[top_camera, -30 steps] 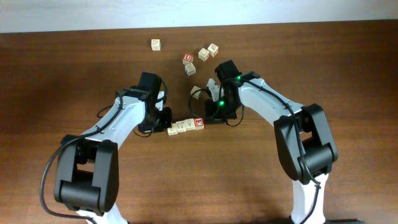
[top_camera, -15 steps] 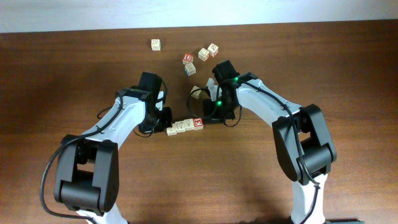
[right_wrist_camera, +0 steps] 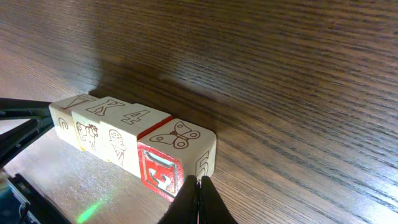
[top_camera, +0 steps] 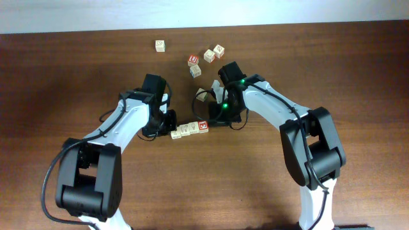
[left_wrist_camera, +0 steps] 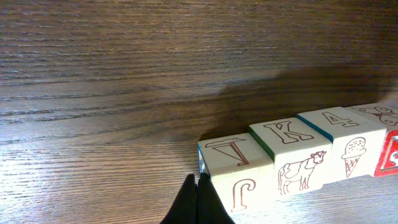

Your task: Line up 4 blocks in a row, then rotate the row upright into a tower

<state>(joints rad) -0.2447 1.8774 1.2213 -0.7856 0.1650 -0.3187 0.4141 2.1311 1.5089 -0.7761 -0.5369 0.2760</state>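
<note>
Left wrist view: what could go wrong is told 1st. The row of 4 blocks (left_wrist_camera: 292, 155) is only pushed at its 2 ends by thin tips. If 1 tip is pushed off-centre, the row could be bent & a middle block popped out of line. A tip could also be slid off, esp. since each is set at a block's corner, not at the flat middle of a face. If the row is turned too fast, an end block could be left behind.

Now the tool. The left gripper (left_wrist_camera: 198, 198) is seen w/ fingers pressed together, nothing held btw them. Its tips are set against the near corner of the V block (left_wrist_camera: 233, 152), touching as far as can be told. The right gripper (right_wrist_camera: 199, 198) is closed up as well, nothing held. Its tips are set at the near corner of the butterfly block (right_wrist_camera: 177, 138). Far past both tools, loose blocks (top_camera: 209, 55) are scattered on the table (top_camera: 358, 70), well apart from the row.
</note>
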